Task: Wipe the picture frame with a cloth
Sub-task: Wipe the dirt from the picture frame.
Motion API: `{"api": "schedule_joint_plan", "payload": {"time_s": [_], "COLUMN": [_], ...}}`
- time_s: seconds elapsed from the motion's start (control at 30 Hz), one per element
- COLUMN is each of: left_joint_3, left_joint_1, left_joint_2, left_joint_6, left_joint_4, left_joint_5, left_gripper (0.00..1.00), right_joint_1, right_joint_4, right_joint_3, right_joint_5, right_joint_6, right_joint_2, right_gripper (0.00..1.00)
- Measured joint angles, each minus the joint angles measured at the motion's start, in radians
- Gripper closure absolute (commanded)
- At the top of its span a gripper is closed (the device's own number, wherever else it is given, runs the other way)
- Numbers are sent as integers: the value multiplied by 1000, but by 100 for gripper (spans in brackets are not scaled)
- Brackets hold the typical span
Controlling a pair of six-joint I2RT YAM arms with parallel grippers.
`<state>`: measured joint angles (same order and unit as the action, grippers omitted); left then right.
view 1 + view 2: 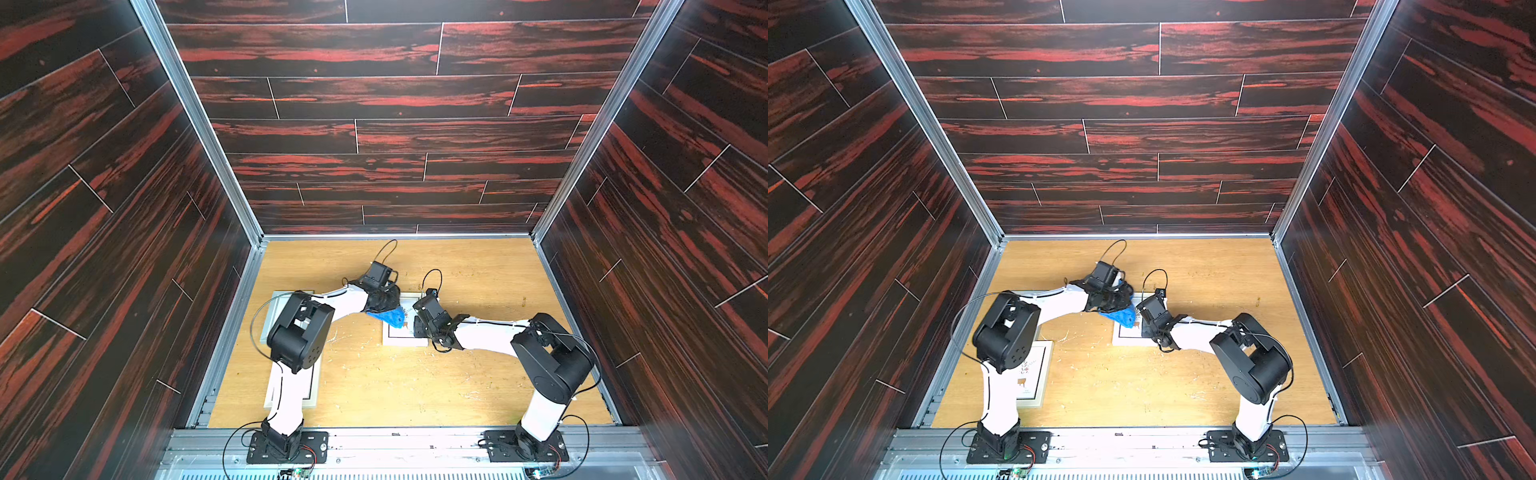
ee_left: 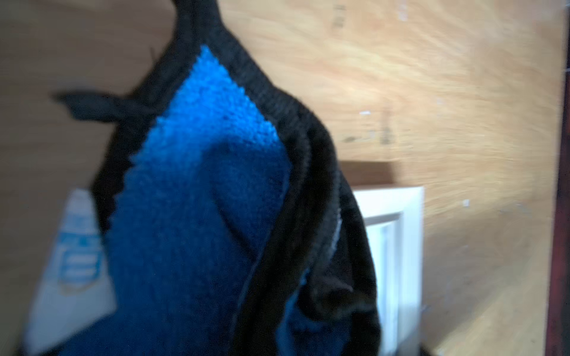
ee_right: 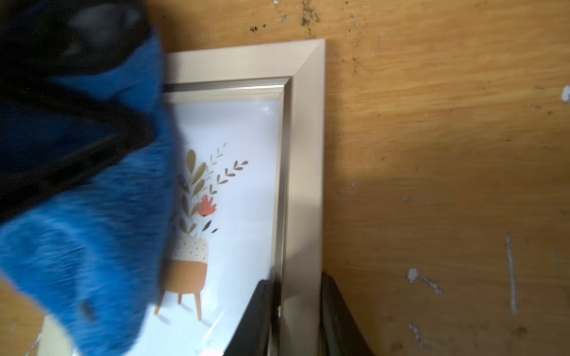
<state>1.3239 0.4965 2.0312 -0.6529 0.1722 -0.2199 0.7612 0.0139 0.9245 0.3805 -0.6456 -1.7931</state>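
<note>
Blue fluffy microfibre, the cloth (image 3: 92, 246) is soft, light and floppy. It hangs bunched from the clenched left gripper (image 1: 385, 306) onto the picture frame (image 3: 305, 154). The glass looks slick and fragile, so the right gripper (image 3: 300, 320) sensibly pinches the stiff side rail, flat on the bench (image 1: 374, 382).

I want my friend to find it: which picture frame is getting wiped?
Look at the middle of the wooden table. The picture frame lies flat there, with the blue cloth over it and the right gripper pinching its edge. The two other frames lie off to the side under the left arm, with no cloth.
</note>
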Motion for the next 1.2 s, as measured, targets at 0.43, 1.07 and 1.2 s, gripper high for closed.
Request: {"api": "schedule_joint_plan", "payload": {"time_s": [0.43,1.07,1.2], "left_joint_3": [-144,-218,-164], "left_joint_1": [56,77,47], "left_joint_2": [-129,-185,-154], "left_joint_6": [-7,-80,-70], "left_joint_4": [72,56,62], "left_joint_5": [-6,-24,-23], "left_gripper": [97,97,97], "right_joint_1": [10,10,10], "right_joint_4": [3,11,12], "right_joint_3": [0,0,1], "right_joint_5": [-11,-10,-10], "right_joint_6": [10,14,14], "right_joint_2": [0,0,0], "right_gripper": [100,100,100]}}
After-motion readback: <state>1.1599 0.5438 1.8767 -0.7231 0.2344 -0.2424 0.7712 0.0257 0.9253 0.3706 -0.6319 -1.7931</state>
